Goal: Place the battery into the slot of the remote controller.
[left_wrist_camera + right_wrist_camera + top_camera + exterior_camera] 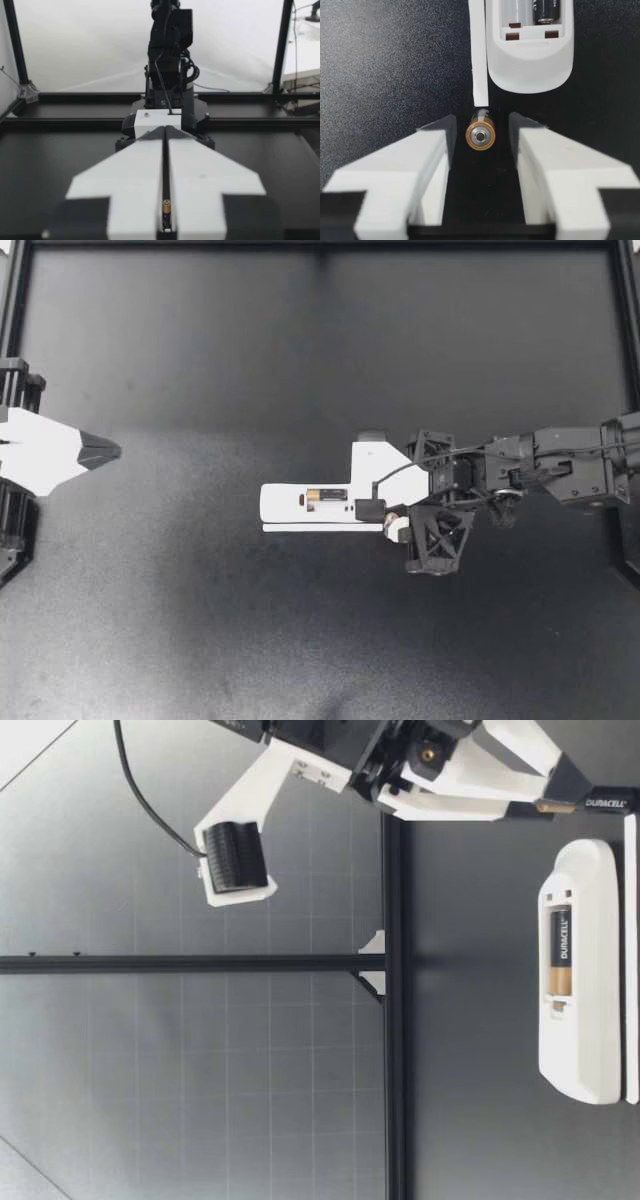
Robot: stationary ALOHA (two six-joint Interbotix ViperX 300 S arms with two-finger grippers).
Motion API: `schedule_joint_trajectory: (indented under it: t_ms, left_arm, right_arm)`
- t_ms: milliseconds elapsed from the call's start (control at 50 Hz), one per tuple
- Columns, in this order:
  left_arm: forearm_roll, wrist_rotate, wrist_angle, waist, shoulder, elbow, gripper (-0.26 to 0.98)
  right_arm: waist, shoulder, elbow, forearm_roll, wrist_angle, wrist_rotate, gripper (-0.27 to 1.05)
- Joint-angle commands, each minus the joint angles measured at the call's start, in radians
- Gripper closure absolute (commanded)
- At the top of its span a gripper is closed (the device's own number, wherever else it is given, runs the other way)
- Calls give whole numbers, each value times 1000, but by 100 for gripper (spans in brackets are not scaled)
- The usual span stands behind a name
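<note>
White strip [320, 528] lies nearest on the black worktop [200, 620], flat, just beside the near long edge of the remote controller [290, 502].

At the strip's right end is the loose battery [392, 513]. It stands roughly upright on the worktop with its copper end up, close to the remote's right end but not in it. In the right wrist view this battery [480, 135] is seen end-on between the fingers, with a dark gap on each side.

Right claw [384, 520] comes in from the right, tilted down. It is open and straddles the loose battery without gripping it. The low view puts the fingertips level with the battery's [590, 802] copper end.

The remote lies flat, long axis left-right, with its compartment uncovered and facing up. One seated battery [327, 495] fills the far bay. The near bay, on the strip side, shows bare white plastic in the right wrist view. The low view shows the same seated battery [560, 950].

Left claw [100, 450] is farther back at the far-left edge, well apart from everything else. It is closed, fingers pressed together, and grips nothing I can make out.
</note>
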Motion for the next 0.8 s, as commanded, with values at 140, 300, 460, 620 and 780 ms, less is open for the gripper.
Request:
schedule_joint_trajectory:
  t_ms: [140,300,460,620,780]
  left_arm:
    - [0,2,-6,3,8,-12,90]
    - [0,2,-6,2,8,-12,90]
    - [0,-6,28,6,38,-20,90]
    - [-2,-14,132,32,170,-69,90]
    - [-2,-12,219,54,330,-135,90]
  right_arm:
    - [2,-12,-29,-2,12,0,62]
    - [2,-14,-32,-2,14,-2,71]
    - [2,-54,-29,-3,8,-3,73]
    - [2,-130,2,-2,-83,-3,73]
    - [0,-179,98,-2,-359,3,73]
